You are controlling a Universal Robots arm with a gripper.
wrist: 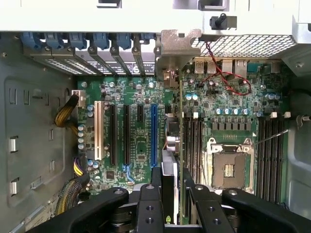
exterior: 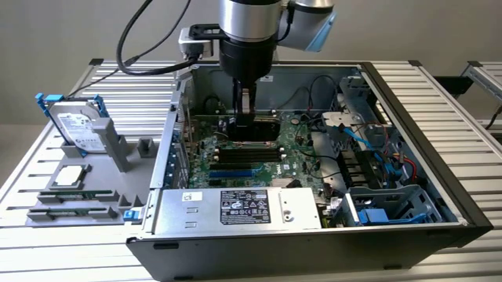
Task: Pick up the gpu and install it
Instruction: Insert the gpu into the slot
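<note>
My gripper [exterior: 246, 111] hangs inside the open computer case [exterior: 408, 126], shut on the gpu [exterior: 255, 126], which it holds upright on edge over the motherboard [exterior: 294, 144]. In the wrist view the gpu [wrist: 171, 138] shows edge-on between my black fingers [wrist: 149, 194]. Its silvery end bracket [wrist: 177, 46] sits up against the case's rear slot openings. The card stands beside the long blue expansion slot [wrist: 153, 136], between that slot and the memory slots next to the processor socket [wrist: 227, 167]. I cannot tell whether its lower edge touches a slot.
On the exterior view's left, a grey holder carries a silver hard drive with blue rails [exterior: 79, 126], a processor chip [exterior: 69, 175] and green memory sticks [exterior: 74, 197]. The power supply [exterior: 235, 208] and a drive cage [exterior: 392, 205] line the case's near side. Cables [exterior: 361, 147] run inside.
</note>
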